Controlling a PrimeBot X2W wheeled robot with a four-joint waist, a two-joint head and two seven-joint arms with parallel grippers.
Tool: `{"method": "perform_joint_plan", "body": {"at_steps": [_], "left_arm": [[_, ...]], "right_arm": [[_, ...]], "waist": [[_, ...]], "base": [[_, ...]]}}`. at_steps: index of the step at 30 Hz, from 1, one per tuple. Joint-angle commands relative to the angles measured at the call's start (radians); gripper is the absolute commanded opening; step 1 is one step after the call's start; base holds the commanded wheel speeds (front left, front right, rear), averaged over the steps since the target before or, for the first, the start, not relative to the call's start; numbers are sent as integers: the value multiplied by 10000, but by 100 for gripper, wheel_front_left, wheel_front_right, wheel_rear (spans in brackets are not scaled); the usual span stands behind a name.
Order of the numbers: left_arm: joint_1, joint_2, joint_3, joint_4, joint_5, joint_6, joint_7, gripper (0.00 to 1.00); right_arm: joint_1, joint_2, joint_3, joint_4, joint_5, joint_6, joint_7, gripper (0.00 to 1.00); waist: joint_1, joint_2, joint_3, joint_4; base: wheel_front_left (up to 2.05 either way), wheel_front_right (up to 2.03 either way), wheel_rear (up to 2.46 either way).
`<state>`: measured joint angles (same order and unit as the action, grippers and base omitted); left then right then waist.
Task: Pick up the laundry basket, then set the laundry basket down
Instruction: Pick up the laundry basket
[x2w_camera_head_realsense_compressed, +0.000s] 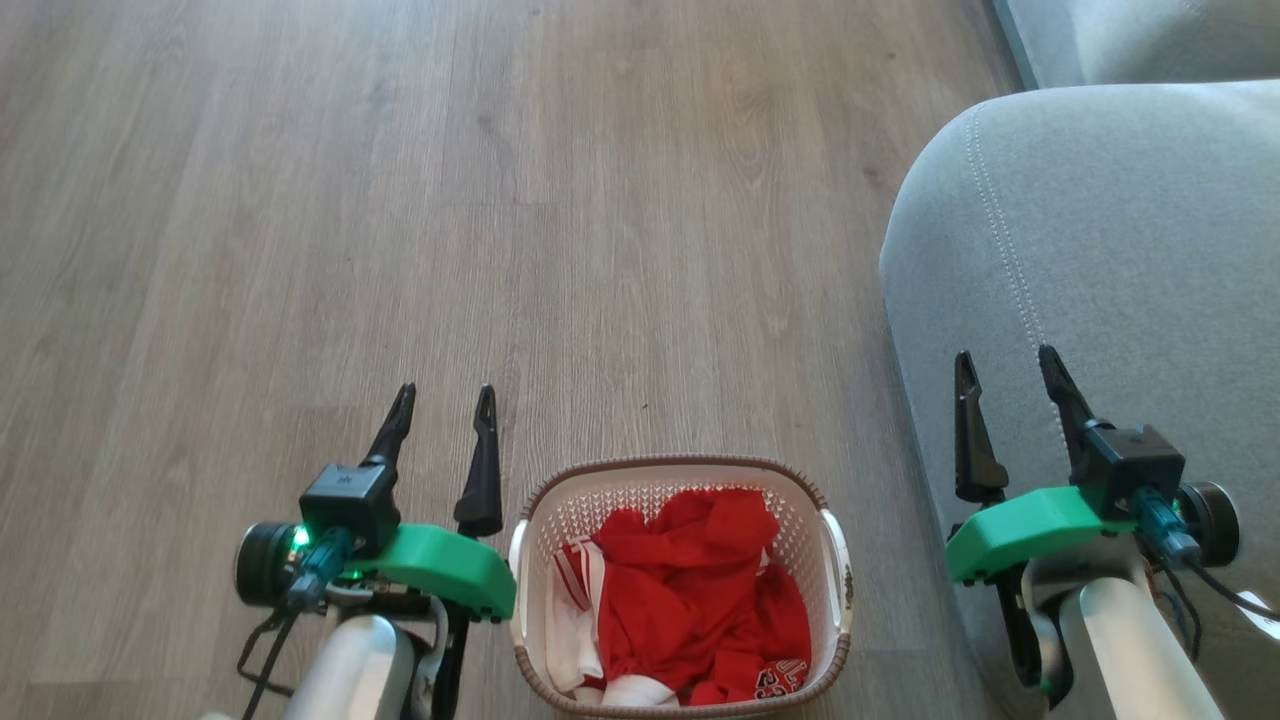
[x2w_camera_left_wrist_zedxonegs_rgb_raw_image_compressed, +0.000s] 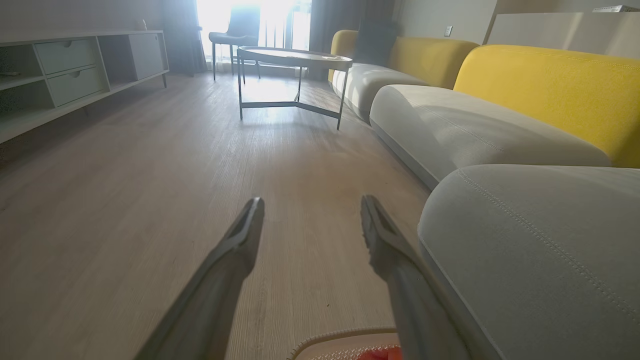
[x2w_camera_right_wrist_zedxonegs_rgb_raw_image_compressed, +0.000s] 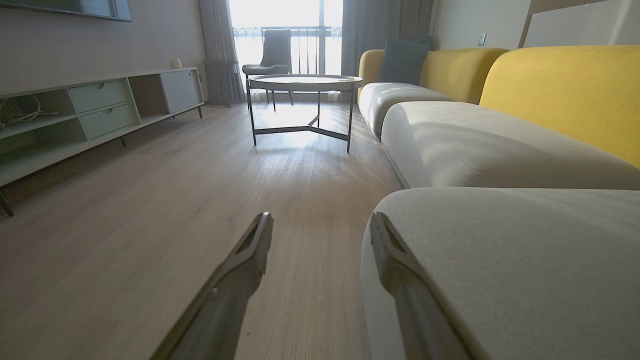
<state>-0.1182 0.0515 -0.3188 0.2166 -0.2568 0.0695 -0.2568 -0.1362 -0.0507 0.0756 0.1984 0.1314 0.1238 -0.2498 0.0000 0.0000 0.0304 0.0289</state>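
While the laundry basket (x2w_camera_head_realsense_compressed: 680, 468) sits on the floor (x2w_camera_head_realsense_compressed: 600, 200) close in front of the robot, both hands hang open and empty on either side of it. The left hand (x2w_camera_head_realsense_compressed: 445, 395) is just beside the basket's left handle (x2w_camera_head_realsense_compressed: 517, 560). The right hand (x2w_camera_head_realsense_compressed: 1005, 358) is farther off, above the grey sofa (x2w_camera_head_realsense_compressed: 1120, 230). The basket's long axis appears to run from left to right, with one handle on each side. Red clothes (x2w_camera_head_realsense_compressed: 700, 580) lie inside.

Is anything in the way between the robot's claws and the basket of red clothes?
Nothing visible is. The laundry basket sits on the floor between the open left gripper and right gripper, with a gap on each side. The grey sofa crowds the right side.
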Motion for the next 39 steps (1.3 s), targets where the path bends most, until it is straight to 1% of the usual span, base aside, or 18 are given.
{"method": "perform_joint_plan", "body": {"at_steps": [1, 11, 19, 22, 26, 30, 36, 39], "left_arm": [[-353, -12, 249, -241, -73, -39, -49, 100], [-513, -12, 94, 105, -293, -28, -49, 100], [-947, -12, -347, 1061, -468, -53, -49, 100], [-1340, -12, -595, 1723, -693, -106, -49, 100], [-2051, -12, -958, 2765, -927, -150, -49, 100], [-2787, -12, -1285, 3672, -1171, -164, -49, 100], [-3777, -12, -1983, 5283, -1390, -246, -49, 100], [-4261, -12, -2236, 5971, -1621, -270, -49, 100]], "right_arm": [[-371, 5, 249, -337, -63, 69, -120, 100], [-481, 5, 216, -269, -130, 69, -120, 100], [-822, 5, 320, 247, -129, 69, -120, 100], [-1157, -29, 316, 844, -67, 69, -120, 100], [-1775, -55, 381, 2050, 342, 69, -120, 100], [-2426, -191, 561, 3026, 500, 69, -120, 100], [-3325, -358, 1100, 4568, 852, 69, -118, 100], [-3799, -406, 1526, 5376, 1153, 69, 101, 100]], "waist": [[0, 0, 33, 0], [0, 0, 483, 30], [0, 0, 1338, 59], [0, 0, 1965, 67], [0, 0, 2848, 71], [0, 0, 3661, 88], [0, 0, 4615, 95], [0, 0, 5032, 85]], "base": [[0, 0, 0], [0, 0, 0], [0, 0, 0], [0, 0, 0], [0, 0, 0], [0, 0, 0], [0, 0, 0], [0, 0, 0]]}}
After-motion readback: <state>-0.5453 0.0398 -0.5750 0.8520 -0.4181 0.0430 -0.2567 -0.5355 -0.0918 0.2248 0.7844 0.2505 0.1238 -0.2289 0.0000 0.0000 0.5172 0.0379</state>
